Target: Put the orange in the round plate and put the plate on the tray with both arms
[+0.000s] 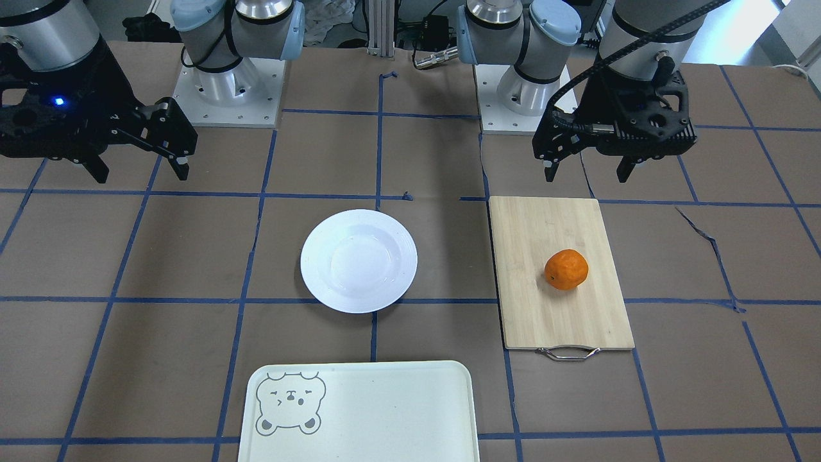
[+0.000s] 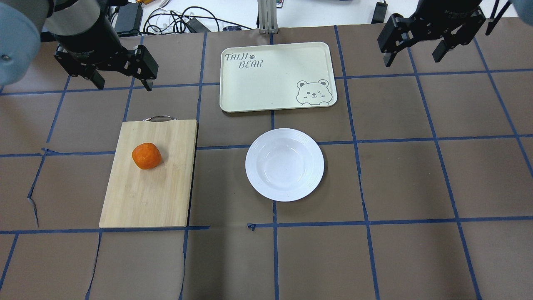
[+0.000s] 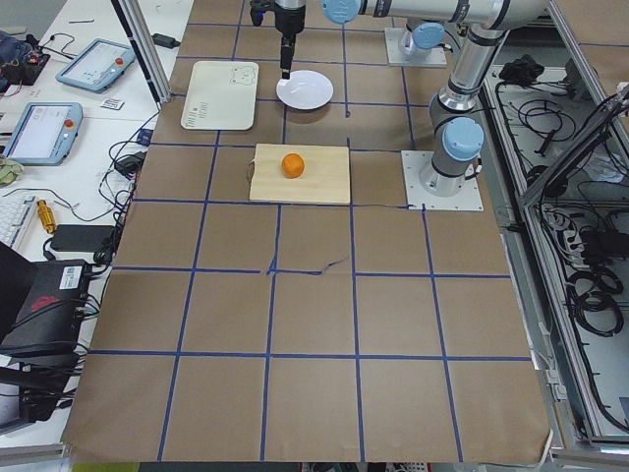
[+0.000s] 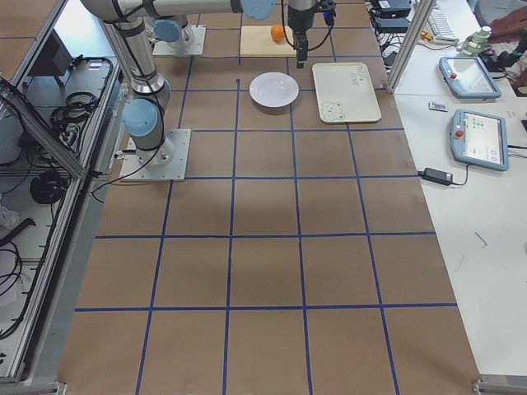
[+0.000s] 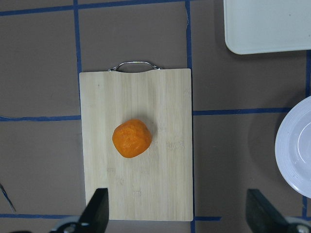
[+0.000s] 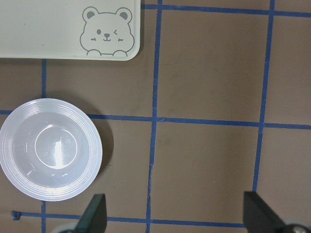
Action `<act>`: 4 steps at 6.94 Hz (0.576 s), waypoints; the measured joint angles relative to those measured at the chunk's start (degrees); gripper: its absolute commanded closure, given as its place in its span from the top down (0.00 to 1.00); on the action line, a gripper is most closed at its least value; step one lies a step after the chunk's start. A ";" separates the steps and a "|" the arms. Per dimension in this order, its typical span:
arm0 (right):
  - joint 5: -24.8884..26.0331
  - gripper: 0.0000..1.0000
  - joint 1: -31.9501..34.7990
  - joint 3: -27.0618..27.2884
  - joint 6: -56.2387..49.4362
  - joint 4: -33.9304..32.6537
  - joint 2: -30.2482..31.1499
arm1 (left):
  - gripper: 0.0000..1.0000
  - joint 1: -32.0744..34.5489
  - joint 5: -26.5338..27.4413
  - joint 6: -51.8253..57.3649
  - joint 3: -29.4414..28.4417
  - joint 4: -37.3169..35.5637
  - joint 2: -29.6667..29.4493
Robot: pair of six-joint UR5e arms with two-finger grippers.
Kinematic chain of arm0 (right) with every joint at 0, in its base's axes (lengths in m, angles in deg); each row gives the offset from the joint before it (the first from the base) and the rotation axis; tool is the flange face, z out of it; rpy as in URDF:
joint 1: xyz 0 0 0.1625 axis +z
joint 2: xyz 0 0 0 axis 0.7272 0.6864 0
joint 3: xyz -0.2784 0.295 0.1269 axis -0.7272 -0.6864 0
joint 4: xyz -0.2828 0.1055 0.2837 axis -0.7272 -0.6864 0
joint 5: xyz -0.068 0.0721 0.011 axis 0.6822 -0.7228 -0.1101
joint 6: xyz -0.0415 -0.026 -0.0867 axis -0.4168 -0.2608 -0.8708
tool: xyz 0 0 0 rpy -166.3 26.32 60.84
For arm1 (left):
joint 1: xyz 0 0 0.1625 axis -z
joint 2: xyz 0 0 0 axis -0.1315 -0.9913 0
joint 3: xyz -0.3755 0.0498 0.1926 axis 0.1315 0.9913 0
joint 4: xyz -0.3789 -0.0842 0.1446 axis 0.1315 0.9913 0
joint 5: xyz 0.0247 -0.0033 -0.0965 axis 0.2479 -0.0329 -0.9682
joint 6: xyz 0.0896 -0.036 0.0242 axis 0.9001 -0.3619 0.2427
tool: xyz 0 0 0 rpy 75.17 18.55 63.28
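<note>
The left gripper (image 2: 124, 85) hangs high over the table (image 2: 416, 166), jaws spread wide, holding nothing; directly below it, in its wrist view, the orange (image 5: 131, 138) sits on the bamboo cutting board (image 5: 146, 194) just ahead of its fingers (image 5: 97, 213) (nearer the one on that view's left); out past its other finger shows the edge of the round plate (image 5: 296, 145); beyond the board's metal handle (image 5: 133, 64) lies a corner of the tray (image 5: 267, 29). The right gripper (image 2: 412, 60) is also raised, jaws apart, empty; the round plate lies below and to one side of it, bare, well apart from the orange; the tray lies past the round plate, near but not touching.
</note>
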 measured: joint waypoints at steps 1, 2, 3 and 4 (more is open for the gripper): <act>-0.10 1.00 0.02 0.02 0.03 -0.05 0.03 | 1.00 -0.02 0.00 0.00 -0.01 -0.01 0.00; -0.15 1.00 0.06 0.02 -0.05 -0.17 0.03 | 1.00 -0.05 0.00 0.00 -0.02 -0.01 0.00; -0.43 1.00 0.07 0.01 -0.15 -0.28 0.05 | 1.00 -0.05 0.00 0.00 -0.01 0.01 0.00; -0.90 1.00 0.09 0.01 -0.06 -0.31 0.03 | 1.00 -0.09 0.00 0.02 0.00 0.05 0.00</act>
